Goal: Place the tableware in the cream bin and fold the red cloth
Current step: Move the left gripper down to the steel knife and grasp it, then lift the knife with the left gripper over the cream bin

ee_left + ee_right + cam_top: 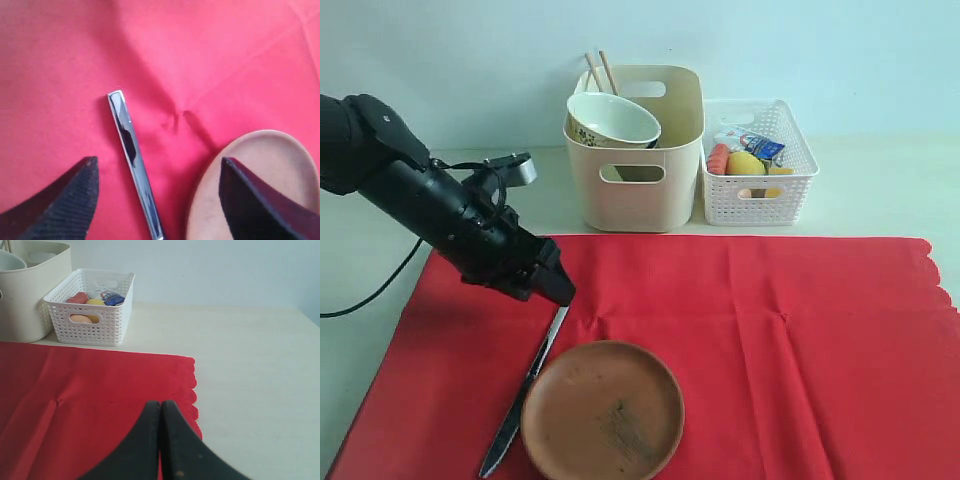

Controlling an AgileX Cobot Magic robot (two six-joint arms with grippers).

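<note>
1. Plate (603, 410): brown, flat on the cloth's near part, not yet binned.

2. Knife (525, 385): silver, lying on the cloth just beside the plate's left rim. We cannot tell whether the two touch. Its squared handle end points away from us.

3. Left gripper (558, 288): low over the knife's handle end, jaws spread wide and holding nothing. In the left wrist view the handle lies between the two fingers, nearer one than the other, and the other finger hangs over the plate's rim.
Step in hand, as we judge it: picking up the knife. The next move calls for centring on the handle, lowering to the cloth and closing across the thin bar without catching fabric or nudging the plate.

4. Right gripper (161, 405): jaws pressed together, empty, above the cloth's scalloped right edge.

5. Cloth (770, 340): red, spread flat with a few creases, unfolded. We judge that folding waits until the plate and knife are off it.

6. Bin (635, 205): cream, behind the cloth, holding the tilted bowl (613, 120) and the chopsticks (600, 68). We see no spoon or cup.

7. Basket (760, 200): white, perforated, just right of the bin, holding food items. It does not block the route to the bin.
</note>
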